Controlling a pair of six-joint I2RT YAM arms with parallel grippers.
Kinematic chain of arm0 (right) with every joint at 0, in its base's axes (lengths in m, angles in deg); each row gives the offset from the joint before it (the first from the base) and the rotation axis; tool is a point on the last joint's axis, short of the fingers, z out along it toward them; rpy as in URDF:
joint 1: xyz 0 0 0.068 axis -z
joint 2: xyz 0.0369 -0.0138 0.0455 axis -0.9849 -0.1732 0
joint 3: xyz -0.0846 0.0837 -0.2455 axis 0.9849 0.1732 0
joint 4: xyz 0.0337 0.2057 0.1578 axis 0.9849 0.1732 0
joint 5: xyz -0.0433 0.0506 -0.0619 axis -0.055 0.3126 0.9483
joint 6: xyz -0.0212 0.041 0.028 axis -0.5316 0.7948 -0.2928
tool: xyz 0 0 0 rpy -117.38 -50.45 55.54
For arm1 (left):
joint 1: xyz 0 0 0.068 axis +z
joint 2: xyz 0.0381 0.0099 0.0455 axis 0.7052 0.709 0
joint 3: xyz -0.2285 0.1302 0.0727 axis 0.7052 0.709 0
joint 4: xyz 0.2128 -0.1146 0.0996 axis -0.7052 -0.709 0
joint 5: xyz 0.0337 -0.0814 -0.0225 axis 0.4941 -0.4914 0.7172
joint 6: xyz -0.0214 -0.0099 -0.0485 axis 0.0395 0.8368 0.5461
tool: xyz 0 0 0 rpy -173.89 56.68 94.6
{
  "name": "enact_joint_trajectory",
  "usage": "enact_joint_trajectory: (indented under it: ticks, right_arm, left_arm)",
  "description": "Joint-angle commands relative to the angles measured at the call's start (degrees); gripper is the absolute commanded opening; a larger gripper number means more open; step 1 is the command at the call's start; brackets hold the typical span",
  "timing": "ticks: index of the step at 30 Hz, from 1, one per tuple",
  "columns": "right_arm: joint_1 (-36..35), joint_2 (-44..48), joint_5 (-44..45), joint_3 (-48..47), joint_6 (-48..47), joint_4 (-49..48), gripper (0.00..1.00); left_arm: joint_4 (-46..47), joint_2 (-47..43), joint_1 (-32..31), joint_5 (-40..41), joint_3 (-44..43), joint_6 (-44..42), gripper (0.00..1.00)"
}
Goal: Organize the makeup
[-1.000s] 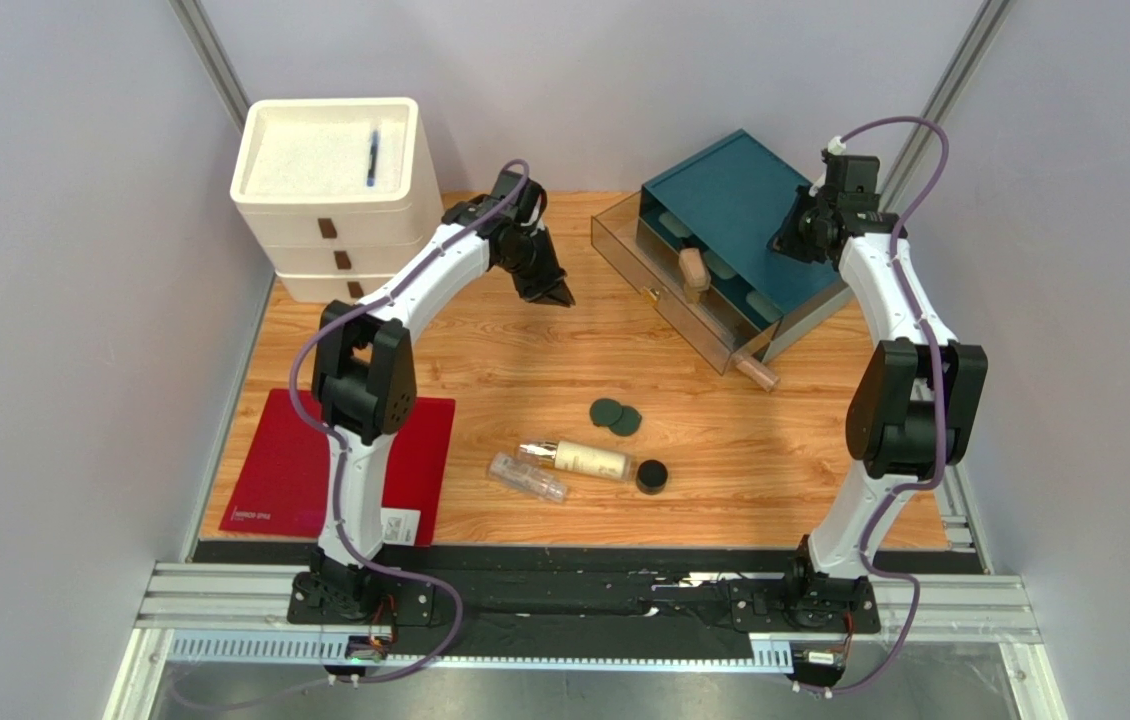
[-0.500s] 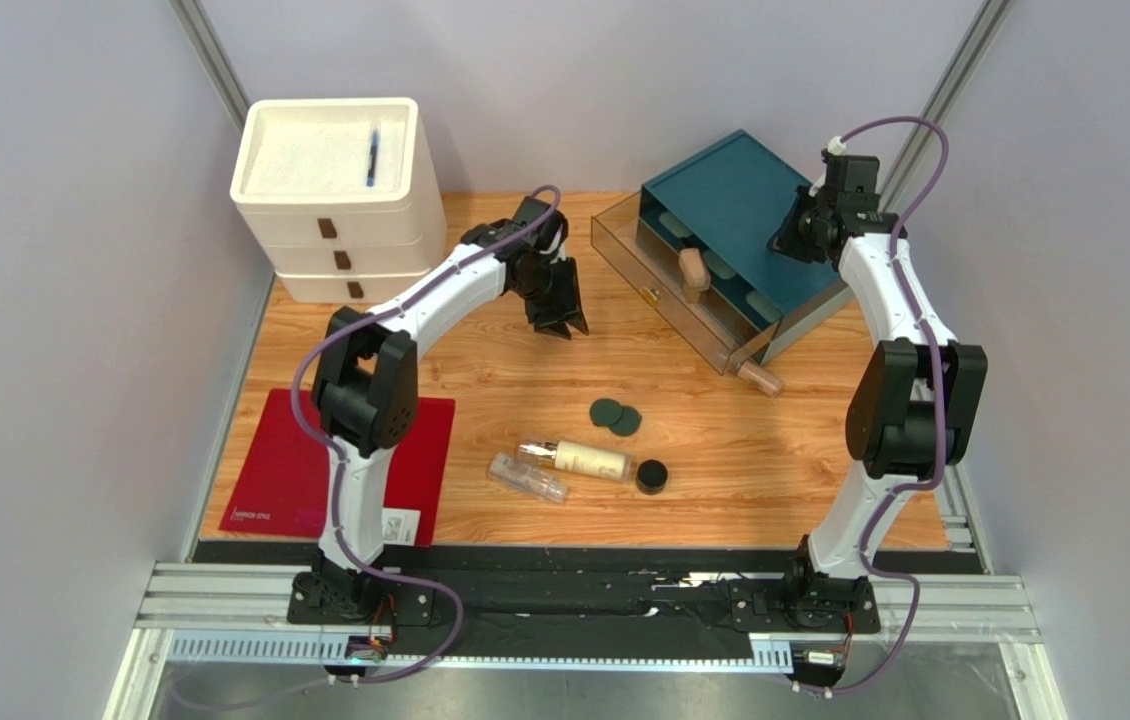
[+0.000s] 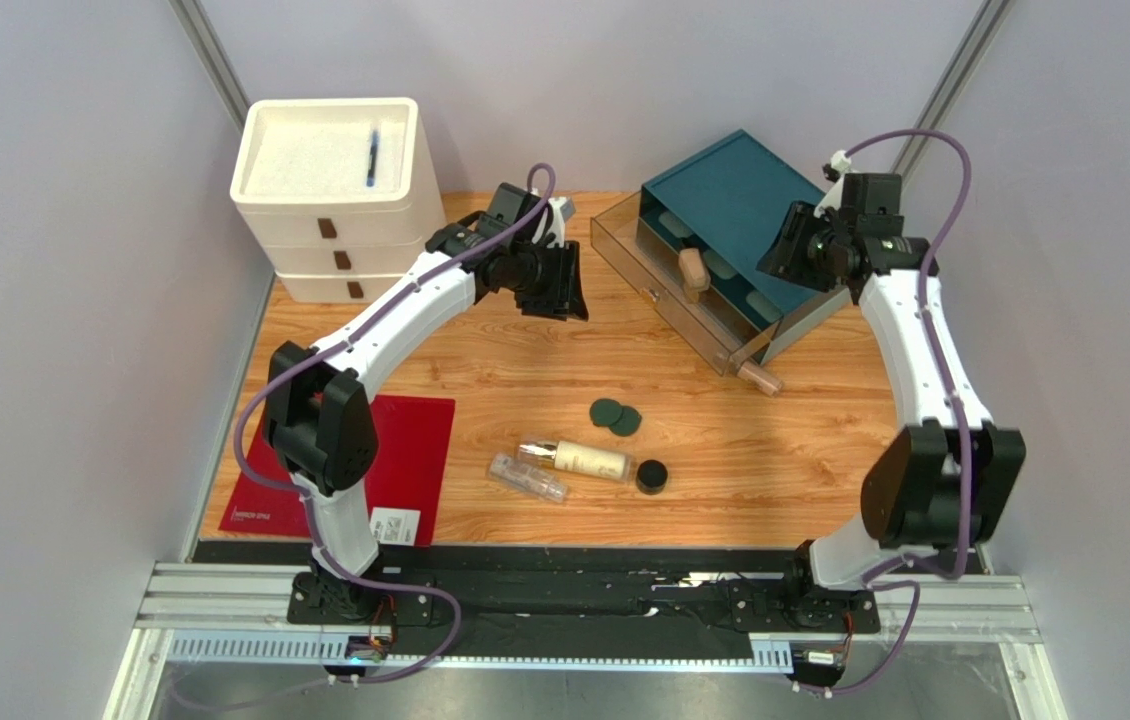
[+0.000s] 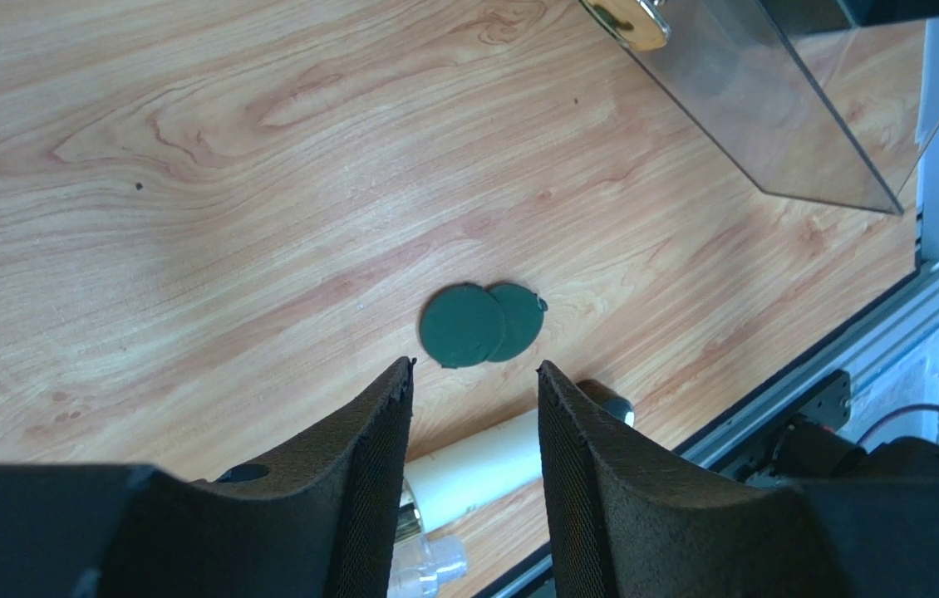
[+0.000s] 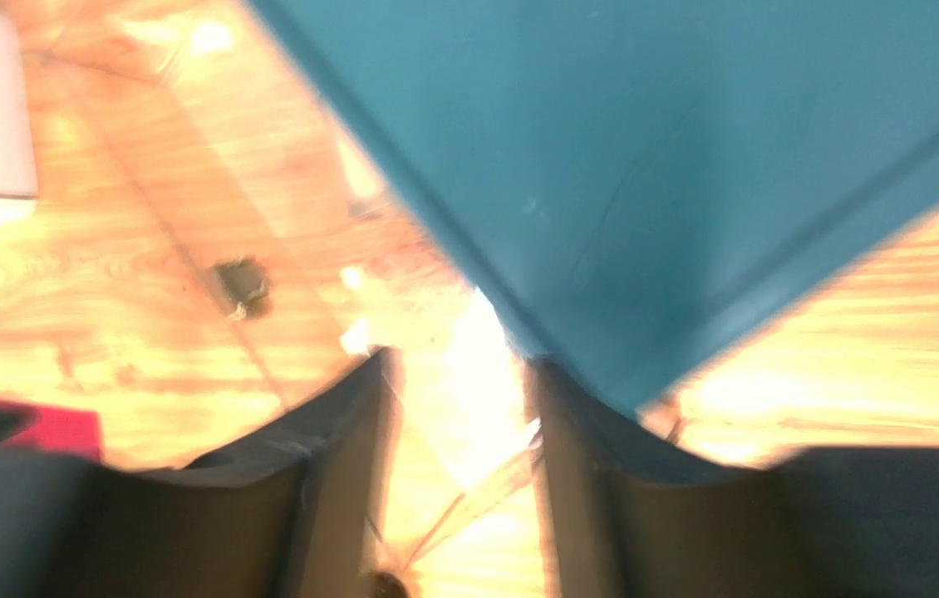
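Top external view: two green discs (image 3: 615, 416) overlap mid-table; a cream bottle (image 3: 582, 458) lies at their 7 o'clock, a clear bottle (image 3: 526, 479) just beside it, a black jar (image 3: 652, 476) at the discs' 5 o'clock; one beige bottle (image 3: 696, 275) sits in the clear drawer (image 3: 631, 248); a second beige bottle (image 3: 756, 371) lies at the drawer's 5 o'clock corner; the left gripper (image 3: 568, 293) hangs at the discs' 11 o'clock, jaws spread, empty; the right gripper (image 3: 779, 255) is over the teal organizer (image 3: 729, 188) at 1 o'clock, jaws parted, its wrist view blurred.
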Motion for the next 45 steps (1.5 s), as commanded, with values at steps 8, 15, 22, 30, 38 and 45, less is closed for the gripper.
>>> enact_joint_trajectory:
  ticks: [8, 15, 22, 30, 38, 45]
  right_arm:
    - [-0.09, 27.24, -6.68, 19.65, -13.38, 7.21, 0.74]
    - [-0.09, 34.9, 2.81, 34.32, -16.72, -2.34, 0.74]
    - [-0.09, 31.41, 5.28, 41.55, -11.64, -16.42, 0.75]
    - [0.0, 18.15, 5.99, 40.76, -6.44, -23.02, 0.74]
    - [-0.08, 9.43, 5.63, 38.82, -2.31, -25.91, 0.73]
    - [-0.08, 8.37, 9.84, 39.44, 0.33, -28.82, 0.73]
  left_arm:
    - [4.14, -2.22, 0.13, -6.53, 7.6, -4.13, 0.48]
    - [4.76, -4.42, 0.13, -7.41, 13.05, -5.09, 0.48]
    - [4.32, -4.6, 0.13, -8.64, 14.37, -5.53, 0.48]
    - [2.04, -3.37, 0.13, -8.91, 13.23, -7.55, 0.47]
    - [-0.86, -3.54, 0.3, -8.03, 12.44, -10.1, 0.47]
    - [-2.89, -3.37, 1.53, -8.12, 11.82, -12.74, 0.47]
